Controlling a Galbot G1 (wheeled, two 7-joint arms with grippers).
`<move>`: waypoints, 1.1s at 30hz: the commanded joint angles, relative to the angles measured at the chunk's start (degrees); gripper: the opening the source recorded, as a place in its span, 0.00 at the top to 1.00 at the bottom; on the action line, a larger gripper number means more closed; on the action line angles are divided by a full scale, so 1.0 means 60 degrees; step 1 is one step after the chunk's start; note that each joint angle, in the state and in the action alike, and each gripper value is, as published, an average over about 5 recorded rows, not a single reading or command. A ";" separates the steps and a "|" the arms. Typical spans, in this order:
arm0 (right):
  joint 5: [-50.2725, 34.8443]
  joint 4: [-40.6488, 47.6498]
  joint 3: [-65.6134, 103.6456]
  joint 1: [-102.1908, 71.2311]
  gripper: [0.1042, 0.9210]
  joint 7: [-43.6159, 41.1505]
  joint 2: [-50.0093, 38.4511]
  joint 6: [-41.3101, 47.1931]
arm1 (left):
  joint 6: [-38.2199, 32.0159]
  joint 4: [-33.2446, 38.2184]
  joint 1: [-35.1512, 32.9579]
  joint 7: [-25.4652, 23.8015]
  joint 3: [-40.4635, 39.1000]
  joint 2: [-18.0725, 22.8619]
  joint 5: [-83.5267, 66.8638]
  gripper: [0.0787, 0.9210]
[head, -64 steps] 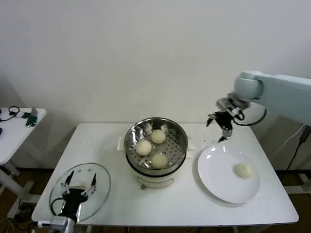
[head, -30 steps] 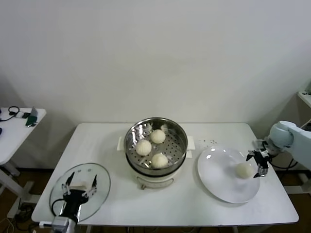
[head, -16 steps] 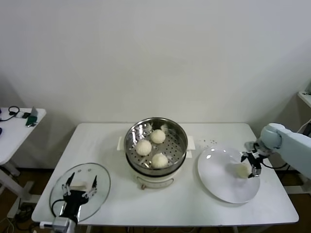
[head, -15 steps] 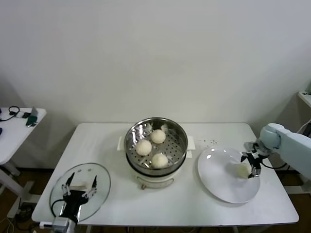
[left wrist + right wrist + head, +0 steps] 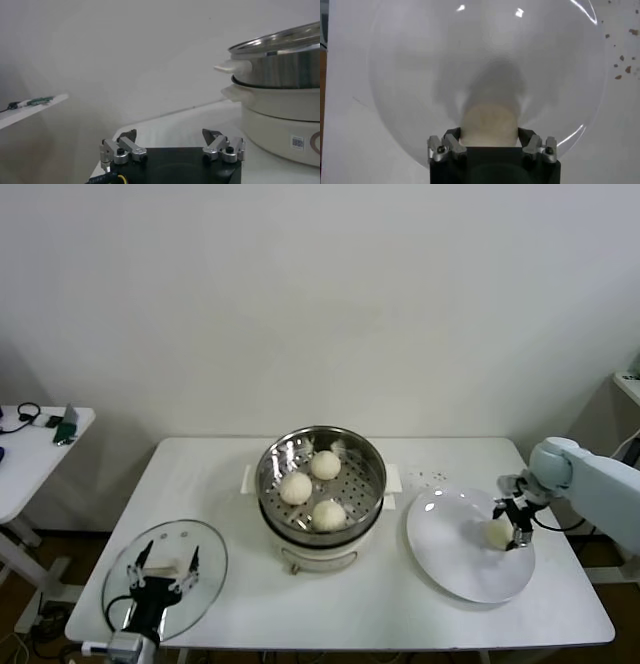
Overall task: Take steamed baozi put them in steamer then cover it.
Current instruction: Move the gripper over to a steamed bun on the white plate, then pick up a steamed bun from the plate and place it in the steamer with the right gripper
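Right now the desk (image 5: 230,469) carries the steamer (image 5: 321,484) near its centre, a shiny perforated steel basket on a cream pot base; three smooth cream-white steamed baozi (image 5: 296,487) sit inside; a fourth baozi (image 5: 497,533) lies on the white plate (image 5: 455,556) by the right edge, the right gripper (image 5: 511,521) spread around it; the left gripper (image 5: 162,573) hangs open over the glass lid (image 5: 210,566) at the front-left corner; the base's small label is unreadable.
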State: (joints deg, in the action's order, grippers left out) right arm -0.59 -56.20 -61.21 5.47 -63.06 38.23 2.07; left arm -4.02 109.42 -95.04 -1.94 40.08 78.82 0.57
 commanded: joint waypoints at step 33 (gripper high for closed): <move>-1.2101 -0.1388 -0.8817 0.9500 0.23 0.1292 0.5462 0.1870 | -0.0020 0.0456 0.0131 -0.0255 -0.0572 -0.0175 -0.0593 0.12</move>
State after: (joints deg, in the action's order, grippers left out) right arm -53.00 -63.23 -102.52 50.37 -56.98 55.44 11.68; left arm -4.55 111.48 -94.39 -2.80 37.08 78.48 -0.83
